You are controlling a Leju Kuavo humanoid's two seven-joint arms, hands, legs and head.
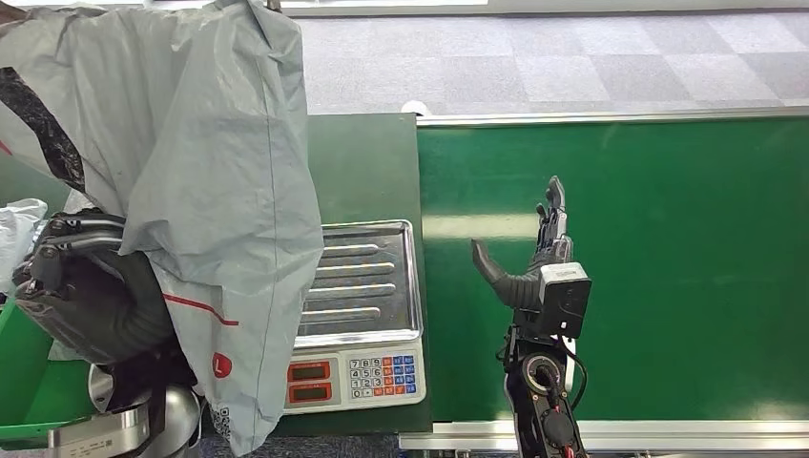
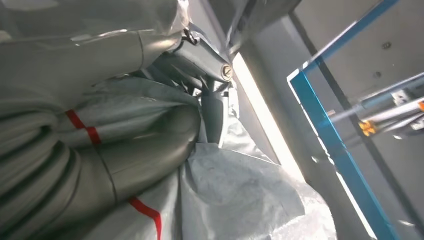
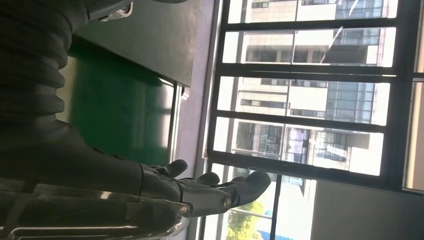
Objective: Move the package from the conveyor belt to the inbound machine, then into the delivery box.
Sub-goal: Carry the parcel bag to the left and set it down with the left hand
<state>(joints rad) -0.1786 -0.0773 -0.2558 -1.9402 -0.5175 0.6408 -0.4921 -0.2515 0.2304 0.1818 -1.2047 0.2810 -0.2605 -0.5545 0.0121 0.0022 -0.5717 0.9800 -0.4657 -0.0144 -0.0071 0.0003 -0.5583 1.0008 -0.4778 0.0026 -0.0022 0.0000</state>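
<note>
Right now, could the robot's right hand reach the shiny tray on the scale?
Probably yes. The right hand is open over the green belt, just beside the scale tray. Nothing lies between them, though the hanging grey bag covers the tray's far side.

Green conveyor belt and dark green stand with a weighing scale.

A wide green conveyor belt (image 1: 668, 267) with silver metal side rails fills the right half of the head view, its surface bare under a pale band of glare. Directly left of it, touching its edge, is a dark green flat-topped stand (image 1: 367, 167) at centre frame. On that stand sits a silver electronic weighing scale (image 1: 363, 305) with a ribbed steel tray, two red displays and a coloured keypad along its front, at lower centre. Grey carpet tiles (image 1: 572, 57) cover the floor across the top.
</note>
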